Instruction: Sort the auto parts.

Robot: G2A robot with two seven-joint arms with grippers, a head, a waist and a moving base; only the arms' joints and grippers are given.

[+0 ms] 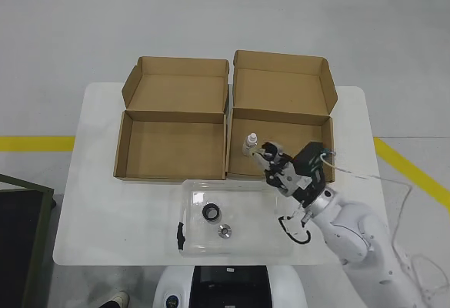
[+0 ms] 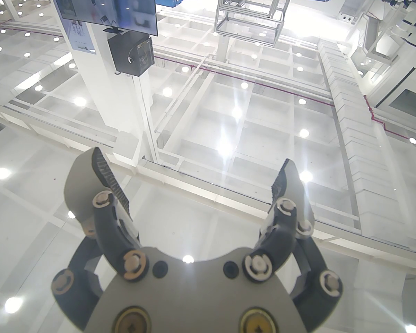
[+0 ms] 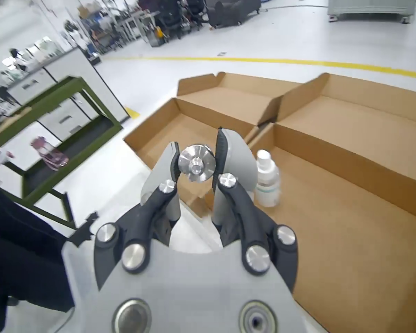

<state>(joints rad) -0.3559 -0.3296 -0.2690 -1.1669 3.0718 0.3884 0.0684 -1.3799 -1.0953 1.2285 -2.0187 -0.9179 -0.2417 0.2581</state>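
Note:
My right gripper (image 3: pixel 196 155) is shut on a round silver metal part (image 3: pixel 197 167), held above the near edge of the right cardboard box (image 3: pixel 350 216); from above the gripper (image 1: pixel 266 156) hangs at that box's near left corner (image 1: pixel 317 123). A small white bottle (image 3: pixel 267 180) stands inside that box beside the gripper, also seen from above as the bottle (image 1: pixel 250 142). A clear tray (image 1: pixel 201 245) near the table's front holds a dark ring part (image 1: pixel 211 212) and a silver round part (image 1: pixel 225 231). My left gripper (image 2: pixel 194 174) points up at the ceiling, open and empty.
The left cardboard box (image 1: pixel 171 146) lies open beside the right one, nothing inside it. A small black part (image 1: pixel 180 235) lies at the tray's left edge. A green rack (image 3: pixel 66 129) stands on the floor left of the table.

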